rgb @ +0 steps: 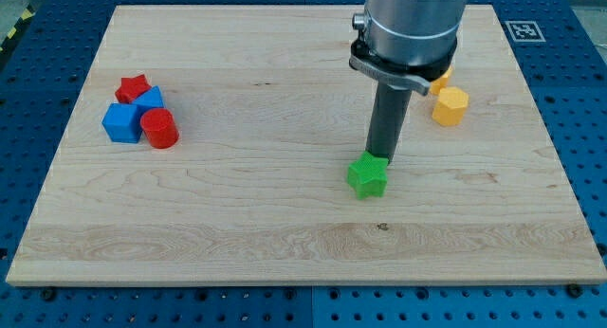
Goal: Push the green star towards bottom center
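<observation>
The green star [367,175] lies on the wooden board [285,224], a little right of the middle and below it. My tip [380,158] stands right at the star's upper right edge, touching or nearly touching it. The dark rod rises from there to the grey arm body [413,25] at the view's top.
A red star [134,87], two blue blocks [120,122] [150,100] and a red cylinder [159,128] cluster at the view's left. A yellow hexagonal block [450,106] sits right of the rod, another yellow block [441,80] partly hidden behind the arm. Blue pegboard surrounds the board.
</observation>
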Motion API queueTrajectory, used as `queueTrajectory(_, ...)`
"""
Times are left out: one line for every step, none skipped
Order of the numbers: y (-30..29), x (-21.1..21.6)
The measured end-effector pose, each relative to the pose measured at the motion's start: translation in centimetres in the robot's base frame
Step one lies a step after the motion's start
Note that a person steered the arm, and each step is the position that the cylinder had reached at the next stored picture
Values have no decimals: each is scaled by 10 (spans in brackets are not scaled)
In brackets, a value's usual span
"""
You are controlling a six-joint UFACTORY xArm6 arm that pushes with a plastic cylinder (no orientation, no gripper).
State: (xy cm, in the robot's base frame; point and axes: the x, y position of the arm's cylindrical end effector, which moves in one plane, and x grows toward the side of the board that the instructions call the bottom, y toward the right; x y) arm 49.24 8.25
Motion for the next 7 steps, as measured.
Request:
queueTrajectory(-3,21)
queueTrajectory(-4,41)
queueTrajectory(-7,56)
queueTrajectory(-13,59)
queueTrajectory(-27,59)
queueTrajectory(-44,61)
queueTrajectory(-46,48)
